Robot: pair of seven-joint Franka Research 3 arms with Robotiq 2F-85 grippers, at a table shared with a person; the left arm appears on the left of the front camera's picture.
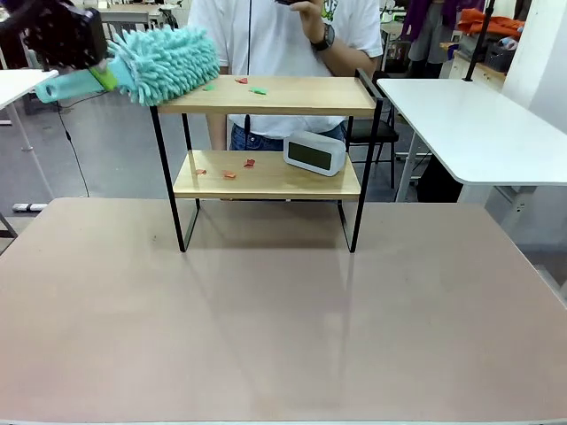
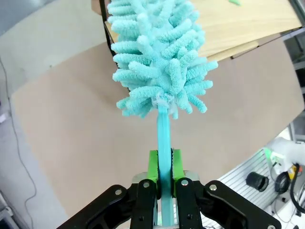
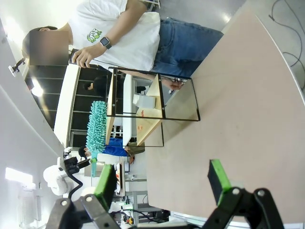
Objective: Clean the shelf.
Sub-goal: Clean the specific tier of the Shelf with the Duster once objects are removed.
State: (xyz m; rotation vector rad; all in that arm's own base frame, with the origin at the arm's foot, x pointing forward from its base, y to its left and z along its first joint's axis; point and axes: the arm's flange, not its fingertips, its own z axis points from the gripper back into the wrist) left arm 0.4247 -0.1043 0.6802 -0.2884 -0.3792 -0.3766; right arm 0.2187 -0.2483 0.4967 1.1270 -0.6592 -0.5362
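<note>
So the shelf (image 1: 301,97) sits toward the 12 o'clock side of the desk (image 1: 283,319), roughly centred, with a person (image 1: 283,35) standing right behind it. The left end effector (image 2: 164,183) is clamped tight on the thin handle of a fluffy teal duster (image 2: 159,62), green pads squeezing it from both sides. The handle runs crosswise to the fingers, which makes sense: the arm just sweeps and the fluffy head does the reaching.

In the front view the head sits at the 9 o'clock end of the top board, touching it or just about. Little red and green scraps (image 1: 257,89) lie on that board just toward 3 o'clock of the head, so I'd guess a sweep that way is the plan. There are more scraps (image 1: 229,174) on the lower board, plus a grey clock (image 1: 314,152) near its 3 o'clock end, which could get in the way down there. The right end effector (image 3: 161,177) hangs wide open, holding nothing, well away from the shelf.
</note>
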